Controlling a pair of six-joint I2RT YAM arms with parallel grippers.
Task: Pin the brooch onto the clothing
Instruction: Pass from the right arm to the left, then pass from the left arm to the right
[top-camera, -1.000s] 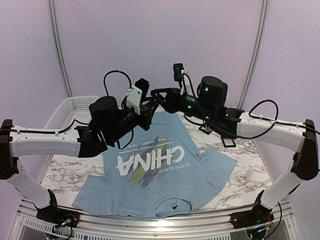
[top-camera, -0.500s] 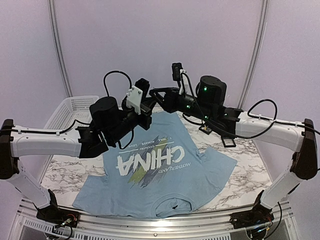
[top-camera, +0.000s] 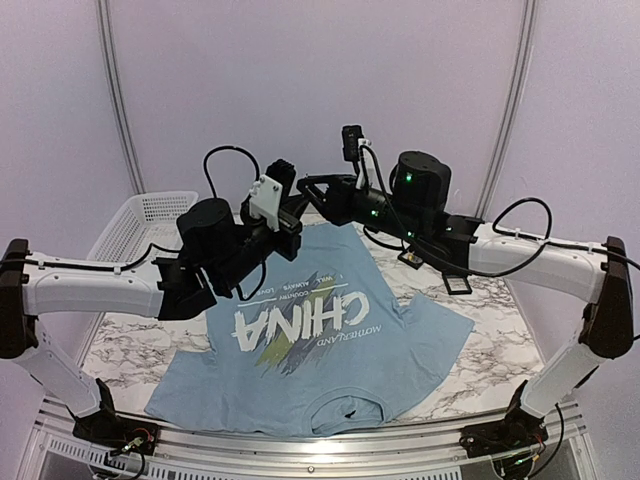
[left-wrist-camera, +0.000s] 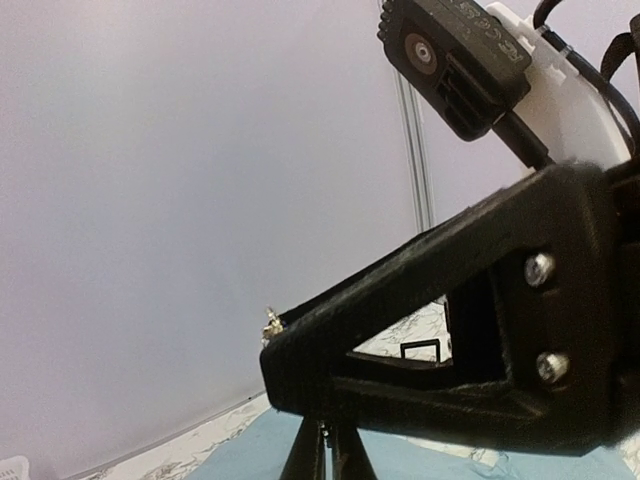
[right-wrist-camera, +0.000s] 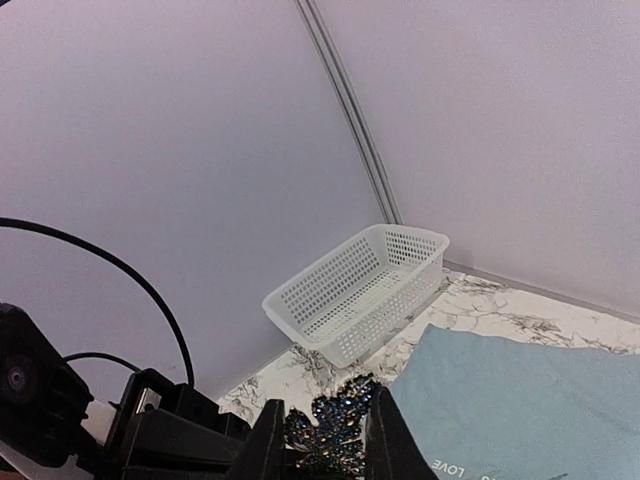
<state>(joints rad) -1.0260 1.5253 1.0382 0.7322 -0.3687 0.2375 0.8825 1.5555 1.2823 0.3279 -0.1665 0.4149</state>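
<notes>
While left arm (top-camera: 90, 285) and right arm (top-camera: 530, 265) meet above the T-shirt (top-camera: 330, 350), right fingers (top-camera: 312, 188) pinch brooch (right-wrist-camera: 328, 428), left fingers (left-wrist-camera: 325, 455) closed.

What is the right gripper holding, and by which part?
The right gripper pinches the blue jewelled brooch by its two side edges, low on the piece; the upper part stands free above the grip.

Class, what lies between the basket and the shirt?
Nothing but a bare strip of marble table separates the basket from the shirt. The right wrist view shows it.
</notes>
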